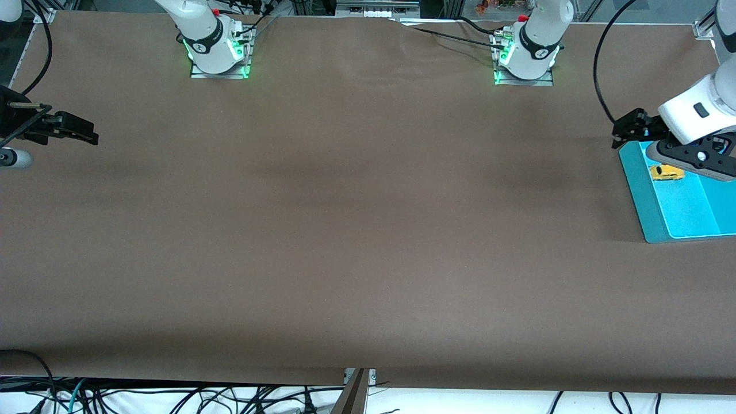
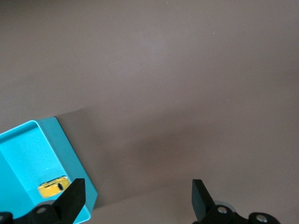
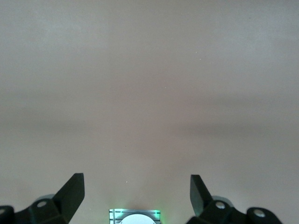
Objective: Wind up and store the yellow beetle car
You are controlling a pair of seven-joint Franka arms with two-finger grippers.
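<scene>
- The yellow beetle car (image 1: 667,172) lies on the floor of a turquoise bin (image 1: 638,190) at the left arm's end of the table (image 1: 356,230), resting in the part of the bin farther from the front camera, close to the bin's wall
- The left wrist view shows the same car (image 2: 52,187) as a small yellow shape with a dark window, low inside the bin (image 2: 70,154) and free of any grip
- The left claw (image 1: 629,127) hangs in the air over the bin's far corner and the bare table just beside it, its two black fingers (image 2: 72,198) spread wide apart with nothing between them
- The white wrist of the left arm (image 1: 698,112) leans in from that end of the table and covers part of the bin's interior in the front view
- The right claw (image 1: 72,131) hangs over the table edge at the right arm's end, well apart from the bin, where that arm waits; its fingers (image 3: 72,189) stand wide open and empty above plain brown table
- Both arm bases (image 1: 218,46) glow green along the table edge farthest from the front camera, and loose black cables (image 1: 172,399) trail below the near edge
</scene>
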